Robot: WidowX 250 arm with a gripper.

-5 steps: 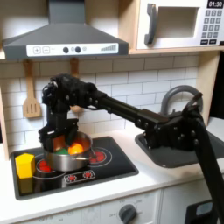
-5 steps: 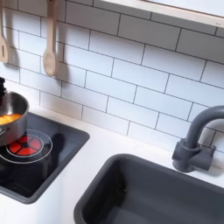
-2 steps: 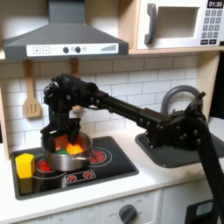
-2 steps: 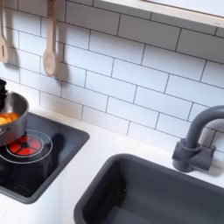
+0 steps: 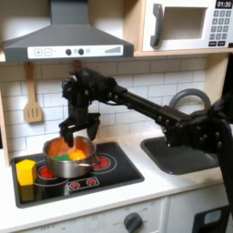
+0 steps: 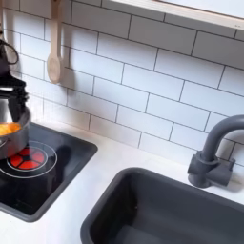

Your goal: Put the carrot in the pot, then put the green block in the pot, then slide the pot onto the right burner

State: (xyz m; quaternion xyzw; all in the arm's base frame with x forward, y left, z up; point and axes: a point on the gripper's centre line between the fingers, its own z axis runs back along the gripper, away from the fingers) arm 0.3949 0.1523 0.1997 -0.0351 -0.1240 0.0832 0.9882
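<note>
The claw (image 5: 78,130) hangs just above the pot's (image 5: 65,165) back rim, fingers apart and holding nothing. In the first exterior view, a yellow block (image 5: 25,171) stands left of the pot on the cooktop (image 5: 127,169). The pot covers the left burner; the carrot (image 5: 58,147) and green block (image 5: 64,157) lie inside. The right burner (image 5: 103,162) sits just right of the pot, bare. A wooden spoon (image 5: 34,110) hangs behind the pot; the sink (image 5: 173,155) lies far right.

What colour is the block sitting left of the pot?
Yellow. The block shows best in the first exterior view, beside the pot.
</note>
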